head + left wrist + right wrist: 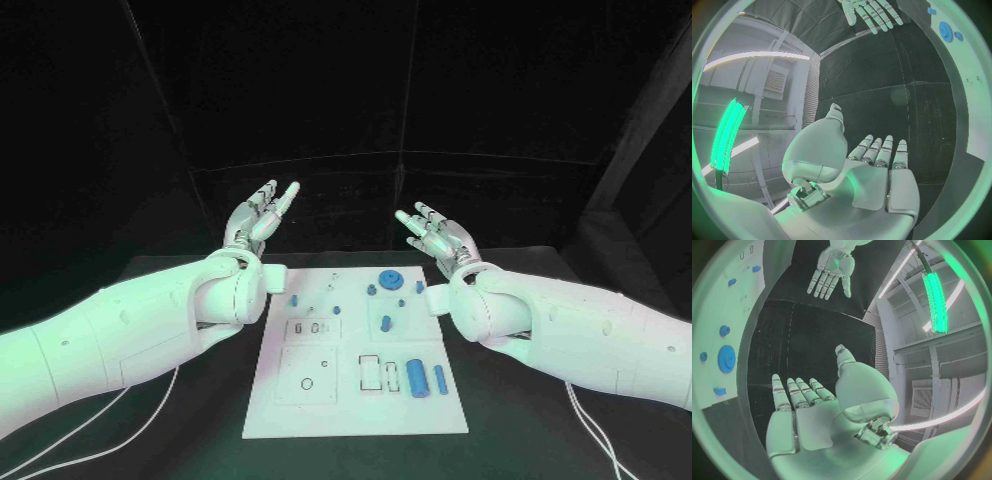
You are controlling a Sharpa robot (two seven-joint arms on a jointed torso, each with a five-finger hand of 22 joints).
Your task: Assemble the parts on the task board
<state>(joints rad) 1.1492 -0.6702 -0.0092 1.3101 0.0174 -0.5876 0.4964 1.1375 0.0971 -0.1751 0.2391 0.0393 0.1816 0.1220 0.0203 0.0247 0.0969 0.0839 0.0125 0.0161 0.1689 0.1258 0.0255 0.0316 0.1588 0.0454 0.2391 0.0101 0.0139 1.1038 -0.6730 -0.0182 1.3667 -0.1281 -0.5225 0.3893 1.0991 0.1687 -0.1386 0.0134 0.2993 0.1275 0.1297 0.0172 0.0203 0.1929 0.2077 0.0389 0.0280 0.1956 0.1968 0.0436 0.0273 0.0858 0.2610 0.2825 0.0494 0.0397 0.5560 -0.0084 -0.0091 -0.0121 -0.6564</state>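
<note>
The white task board (281, 405) lies flat in the middle of the black table. Small blue parts rest on it: a round gear (389, 279) at the far end, a long cylinder (418, 379) and a shorter peg (440, 379) near the front right, and several little pieces (385, 322) between. My left hand (263, 215) is raised beyond the board's far left corner, fingers straight and apart, holding nothing. My right hand (437, 235) is raised at the far right corner, likewise spread and empty. The gear (726, 358) also appears in the right wrist view, and my left hand (831, 271) across from it.
Black cloth covers the table (548, 440) and hangs as a backdrop. White cables (87, 425) trail from under my left arm, and another cable (599, 440) runs under my right arm. Bare board surface lies at the front left.
</note>
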